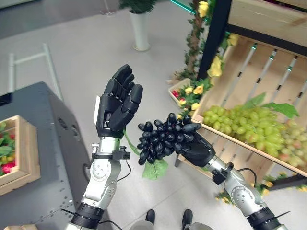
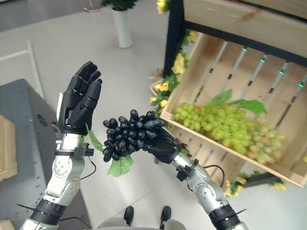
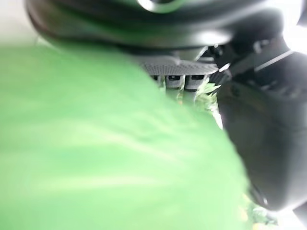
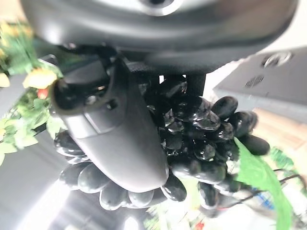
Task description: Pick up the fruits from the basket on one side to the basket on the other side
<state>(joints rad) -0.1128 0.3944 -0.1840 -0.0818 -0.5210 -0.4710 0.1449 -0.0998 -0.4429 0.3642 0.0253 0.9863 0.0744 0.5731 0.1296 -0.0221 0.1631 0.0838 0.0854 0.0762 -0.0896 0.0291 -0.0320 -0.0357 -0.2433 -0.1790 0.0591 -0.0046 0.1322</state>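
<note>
- Right robot hand [image 1: 194,146]: fingers and thumb curled round a bunch of black grapes [image 1: 160,136], held in the air between the two arms, above the floor. Right wrist view confirms it: thumb [image 4: 115,139] lies across the bunch, grapes bulge out on both sides of it.
- Bunch lies to the left of the right palm, grapes pointing toward the left arm. A green leaf [image 1: 155,169] hangs under the bunch; a second green leaf runs from it toward the left wrist.
- Left robot hand [image 1: 117,103]: raised, palm turned toward the bunch, fingers nearly straight and spread, holding nothing. It stands just beside the grapes; contact with the fruit cannot be told. Left wrist view has a blurred green leaf [image 3: 110,143] right against the lens.
- Wooden crate [image 1: 261,72] to the robot's right, tilted on a dark frame, holds a heap of green grapes [image 1: 249,127] with leaves on top.
- Second wooden crate [image 1: 19,153] at far left, on a dark grey counter [image 1: 48,139]; red and green items inside, kind unclear.
- Room: light grey floor [image 1: 81,43], a white pot with a plant [image 1: 139,28] behind, yellow flowers [image 1: 194,93] with greenery along the crate's frame.
</note>
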